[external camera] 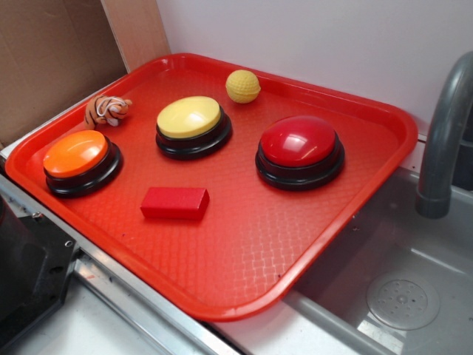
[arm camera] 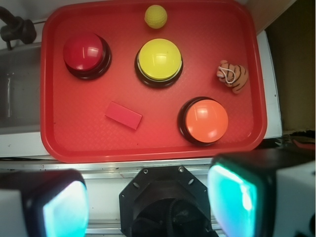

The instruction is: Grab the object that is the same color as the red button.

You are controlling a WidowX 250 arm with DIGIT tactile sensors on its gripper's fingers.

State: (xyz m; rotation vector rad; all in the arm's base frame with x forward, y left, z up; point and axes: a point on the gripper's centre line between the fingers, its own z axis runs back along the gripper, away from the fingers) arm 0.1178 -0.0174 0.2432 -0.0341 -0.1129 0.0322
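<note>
Three buttons (external camera: 300,150) (red, yellow, orange), one block (external camera: 175,203), ball (external camera: 242,86), tiger toy (external camera: 106,110).

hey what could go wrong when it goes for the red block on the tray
The block is flat, thin and nearly the same red as the tray, so the fingers might miss it or scrape the tray. It lies at an angle in the wrist view, so the gripper may need turning. The orange button sits nearby and could get bumped.
</note>
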